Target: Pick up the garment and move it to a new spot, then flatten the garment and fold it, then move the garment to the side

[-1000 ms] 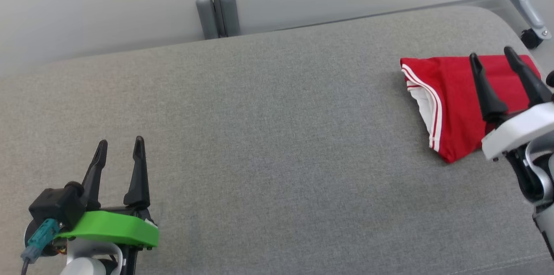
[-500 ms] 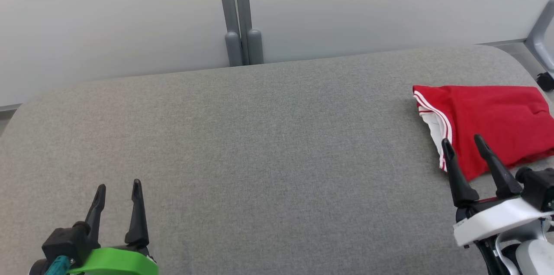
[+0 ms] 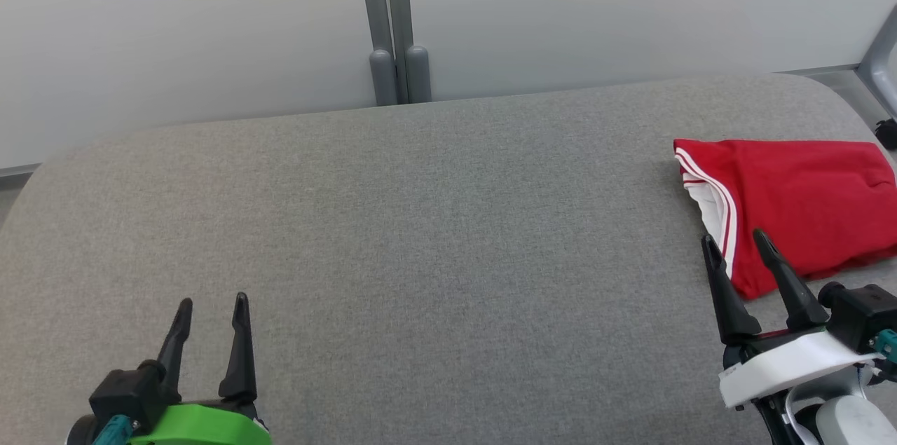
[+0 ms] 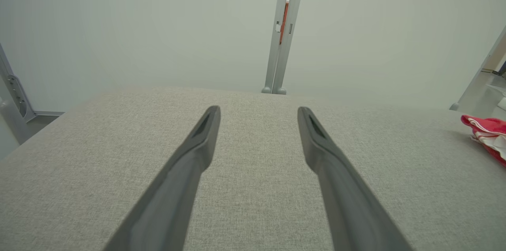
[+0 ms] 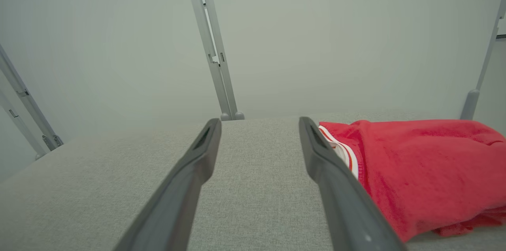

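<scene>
left gripper [image 3: 214,299] has two long dark tapered fingers [image 3: 240,350], bright green mount [image 3: 203,425] w/ teal connector [image 3: 111,429]. right gripper [image 3: 733,235]: same fingers, white mount [image 3: 785,364], blk block [image 3: 858,306].

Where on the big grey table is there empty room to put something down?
The widest bare stretch of the grey table runs from the left gripper across the middle to the red garment, and back to the wall with the grey post. The right end is crowded: the garment lies there with the right gripper, open, by its near corner.
</scene>
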